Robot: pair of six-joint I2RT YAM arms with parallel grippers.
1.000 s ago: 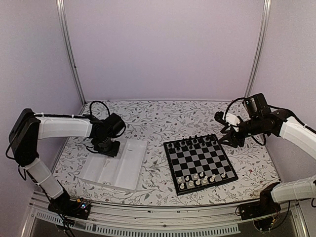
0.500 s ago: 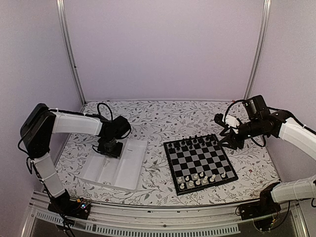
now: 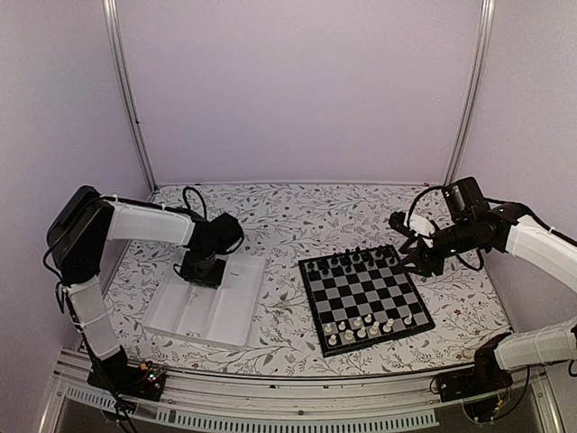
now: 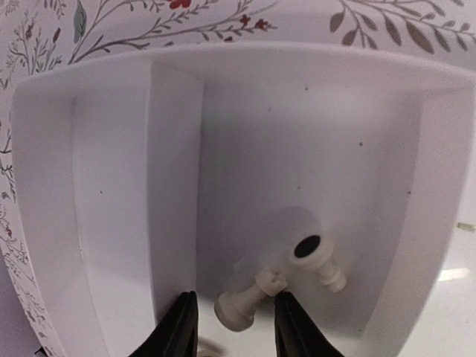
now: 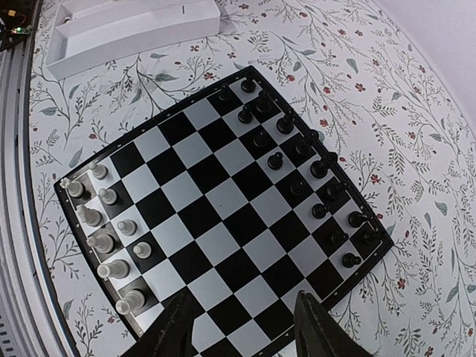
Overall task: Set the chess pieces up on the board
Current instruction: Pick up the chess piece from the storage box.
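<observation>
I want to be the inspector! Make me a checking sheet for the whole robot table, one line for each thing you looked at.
Surface: table with a flowery pattern.
Job's things: board lies flat, right of middle. The black pieces stand on its far rows. The white pieces stand on its near rows, with gaps. At least three pieces still to be set up lie in the tray.
Clutter: nothing seen.
Grippers: left gripper open, low in the tray, with a finger on each side of one lying piece. The right gripper is open and empty, by the board's far right corner.
Cables: black cables loop by both wrists.
Surroundings: plain pale walls, metal posts in the far corners.
</observation>
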